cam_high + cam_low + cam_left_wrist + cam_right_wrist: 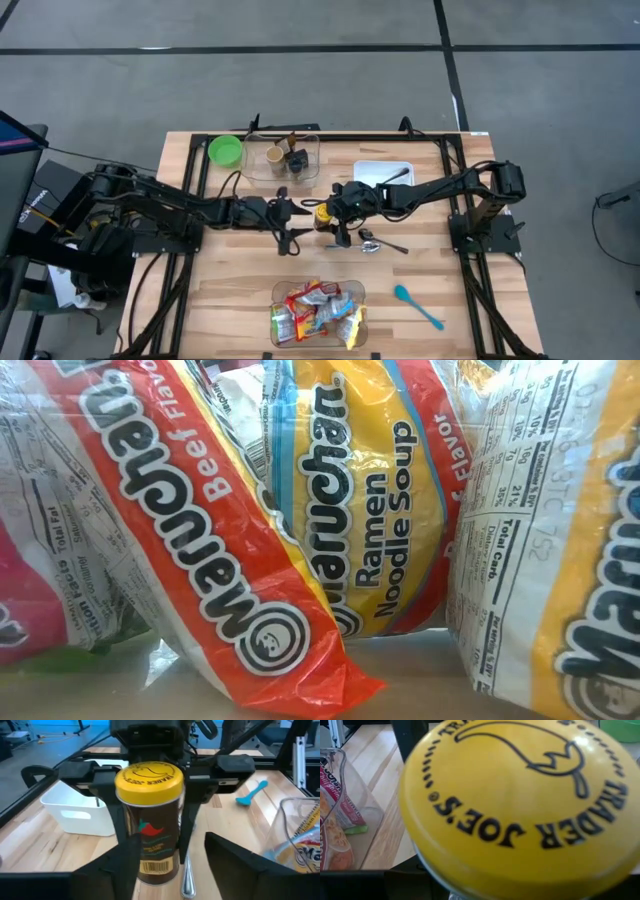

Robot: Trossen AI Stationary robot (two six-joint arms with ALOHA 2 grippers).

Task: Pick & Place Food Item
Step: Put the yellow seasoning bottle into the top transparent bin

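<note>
A jar (149, 825) with a yellow lid (520, 795) and dark contents stands upright at the table's middle; it also shows in the high view (322, 215). My right gripper (336, 214) comes down over it from the right and is shut on it. My left gripper (292, 217) is open just left of the jar, and its two fingers (100, 870) reach forward low on either side without touching. The low view shows only ramen packets (330, 510). My right gripper pinches the jar's body well below the lid (181, 805) between its two fingers (192, 815). The fingers point down from above, one on each side. The jar stays upright, its base low by a spoon; whether it rests on the table, I cannot tell.
A metal spoon (380, 242) lies right of the jar. A white tray (383, 175), a clear container with cups (283, 158) and a green bowl (225, 150) stand at the far side. A clear bin of ramen packets (318, 313) and a blue spoon (417, 305) lie near the front.
</note>
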